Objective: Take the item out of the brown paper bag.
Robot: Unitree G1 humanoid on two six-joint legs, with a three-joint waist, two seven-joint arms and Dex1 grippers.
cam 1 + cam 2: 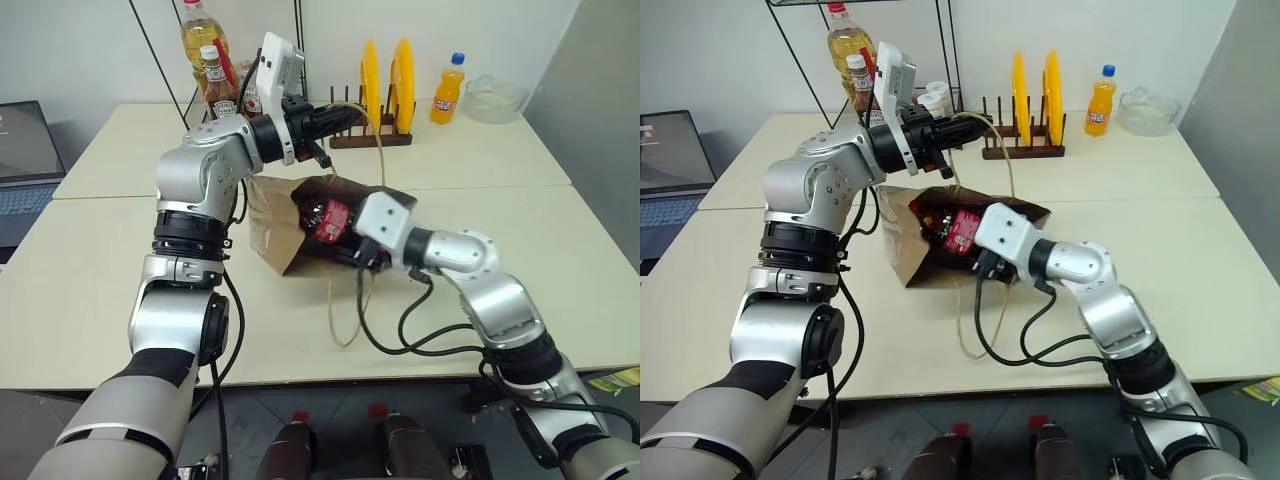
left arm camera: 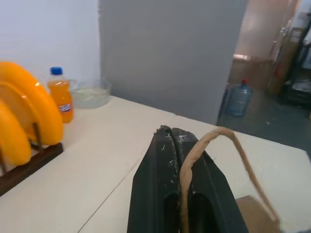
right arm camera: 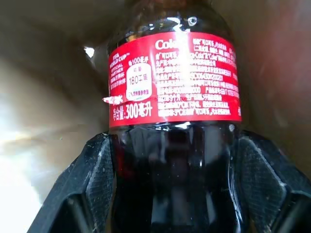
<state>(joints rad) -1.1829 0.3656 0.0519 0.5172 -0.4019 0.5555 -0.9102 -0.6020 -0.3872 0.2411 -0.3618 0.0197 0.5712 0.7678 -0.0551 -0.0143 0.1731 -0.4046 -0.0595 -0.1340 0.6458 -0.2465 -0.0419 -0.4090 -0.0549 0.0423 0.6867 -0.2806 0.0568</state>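
Observation:
The brown paper bag (image 1: 268, 232) lies on its side on the cream table (image 1: 560, 250), mouth towards my right arm. My left gripper (image 1: 335, 118) is raised above it, shut on one cord handle (image 2: 214, 141) that loops over its black fingers (image 2: 160, 160). The other handle (image 1: 345, 310) trails towards the table's front edge. In the bag's mouth is the item (image 3: 175, 82), a small dark cola bottle with a red label (image 1: 330, 218). My right gripper (image 3: 175, 145) reaches into the mouth, a finger pressed on each side of the bottle.
At the back of the table stand a wooden rack with yellow plates (image 1: 385, 75), an orange soda bottle (image 1: 447, 90), a glass bowl (image 1: 495, 97) and several sauce bottles (image 1: 215, 70). A laptop (image 1: 20, 160) sits at the far left.

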